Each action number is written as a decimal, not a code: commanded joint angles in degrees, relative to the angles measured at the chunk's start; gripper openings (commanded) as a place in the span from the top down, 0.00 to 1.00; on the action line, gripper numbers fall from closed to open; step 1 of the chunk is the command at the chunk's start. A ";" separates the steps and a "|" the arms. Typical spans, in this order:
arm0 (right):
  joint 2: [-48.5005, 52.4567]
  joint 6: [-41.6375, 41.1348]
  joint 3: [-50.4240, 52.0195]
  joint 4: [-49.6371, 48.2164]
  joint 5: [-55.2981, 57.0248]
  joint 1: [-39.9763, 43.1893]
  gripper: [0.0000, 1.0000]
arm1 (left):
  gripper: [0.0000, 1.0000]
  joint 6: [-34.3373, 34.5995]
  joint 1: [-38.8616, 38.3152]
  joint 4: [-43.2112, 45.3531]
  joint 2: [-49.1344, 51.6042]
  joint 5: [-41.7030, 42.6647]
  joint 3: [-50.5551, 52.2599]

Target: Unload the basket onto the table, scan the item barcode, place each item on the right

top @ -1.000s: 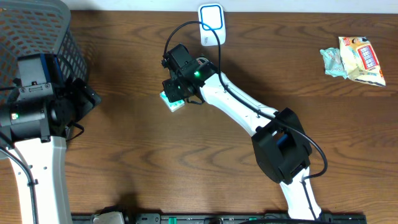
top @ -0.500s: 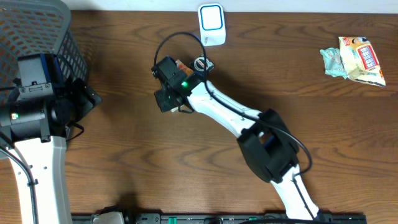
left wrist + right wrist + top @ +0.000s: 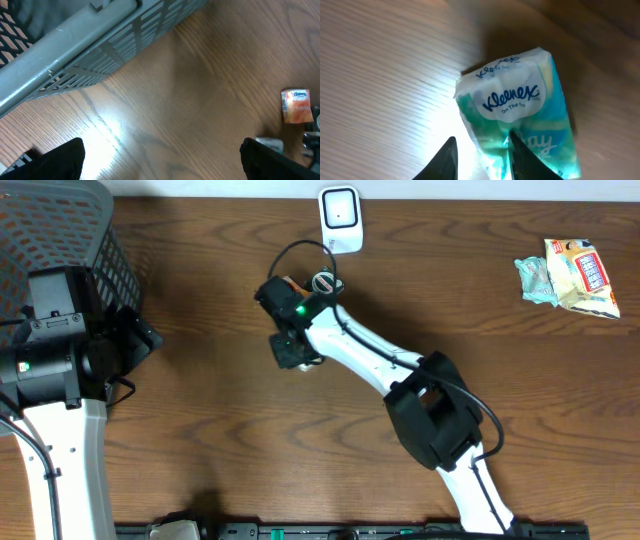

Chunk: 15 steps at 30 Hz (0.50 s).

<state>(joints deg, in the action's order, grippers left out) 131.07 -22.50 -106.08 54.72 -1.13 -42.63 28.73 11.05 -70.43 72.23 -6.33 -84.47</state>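
Note:
A teal and white Kleenex tissue pack (image 3: 512, 105) fills the right wrist view. My right gripper (image 3: 482, 137) is part open at its near left edge: one finger (image 3: 530, 157) presses into the wrapper and the other (image 3: 445, 160) lies just outside the pack's left side. Overhead, the right gripper (image 3: 288, 352) hides the pack, below and left of the white scanner (image 3: 340, 218) at the table's back edge. My left gripper (image 3: 162, 160) hangs wide open over bare wood beside the basket, holding nothing.
A grey mesh basket (image 3: 55, 225) fills the back left corner. An orange tissue pack (image 3: 289, 283) lies beside the right wrist, also seen as the orange pack (image 3: 298, 106) from the left. Snack packets (image 3: 570, 275) lie at the far right.
The right gripper swung left from the pack's first spot, then back right and slightly nearer. The pack has gone out of overhead sight. The scanner's blue outline has faded. The left arm is still.

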 commanded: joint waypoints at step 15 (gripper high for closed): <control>-9.66 -7.52 0.98 3.78 -0.13 0.66 0.52 | 0.02 0.52 0.20 -0.07 0.00 -0.17 -0.13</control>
<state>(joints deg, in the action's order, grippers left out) 120.73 -26.46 -105.14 59.00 0.82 -40.77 28.73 11.05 -70.43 72.23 -6.35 -84.47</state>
